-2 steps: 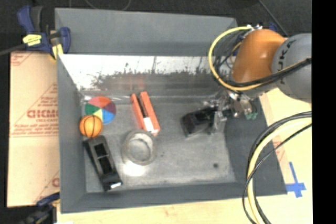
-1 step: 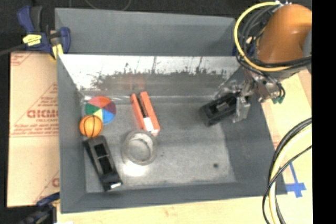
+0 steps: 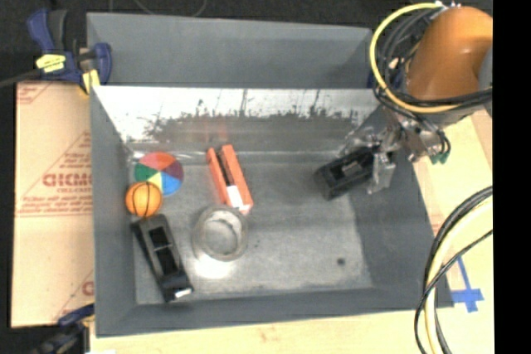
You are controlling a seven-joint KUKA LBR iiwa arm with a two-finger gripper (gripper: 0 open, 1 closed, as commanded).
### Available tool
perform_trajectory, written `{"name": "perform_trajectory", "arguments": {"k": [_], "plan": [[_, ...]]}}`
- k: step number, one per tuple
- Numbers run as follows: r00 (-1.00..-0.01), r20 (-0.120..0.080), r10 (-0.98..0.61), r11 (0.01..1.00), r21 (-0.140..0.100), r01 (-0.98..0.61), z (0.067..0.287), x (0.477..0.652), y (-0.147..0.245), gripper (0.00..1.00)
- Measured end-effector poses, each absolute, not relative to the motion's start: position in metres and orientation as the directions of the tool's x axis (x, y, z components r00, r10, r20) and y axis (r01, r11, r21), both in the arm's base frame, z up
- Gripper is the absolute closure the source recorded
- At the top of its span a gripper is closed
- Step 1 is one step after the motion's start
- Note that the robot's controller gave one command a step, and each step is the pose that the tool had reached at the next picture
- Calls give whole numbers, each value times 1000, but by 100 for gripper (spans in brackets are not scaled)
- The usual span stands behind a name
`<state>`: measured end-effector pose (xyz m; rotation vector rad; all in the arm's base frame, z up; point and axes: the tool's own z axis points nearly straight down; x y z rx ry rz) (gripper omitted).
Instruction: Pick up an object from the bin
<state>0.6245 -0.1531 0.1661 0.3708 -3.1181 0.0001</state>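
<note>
Five loose things in the one grey bin [image 3: 232, 54], as I count them from my remote feed, leaving aside one black block that I cannot identify.

I make out two small balls at the left: one orange ball [image 3: 143, 199] and one many-coloured ball [image 3: 159, 171], just beside each other. There is one long orange box [image 3: 228, 177] and one clear round cup [image 3: 219, 234], each the single one of its kind. I count two black things, well apart: one long black dispenser [image 3: 162, 257] at the lower left and one black block [image 3: 343, 173] at the right. What that block is, I cannot tell.
</note>
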Motion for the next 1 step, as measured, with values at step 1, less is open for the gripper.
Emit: {"name": "perform_trajectory", "arguments": {"k": [1], "plan": [[-974,4,-226,974,0,-226,209,637,-158,100]]}}
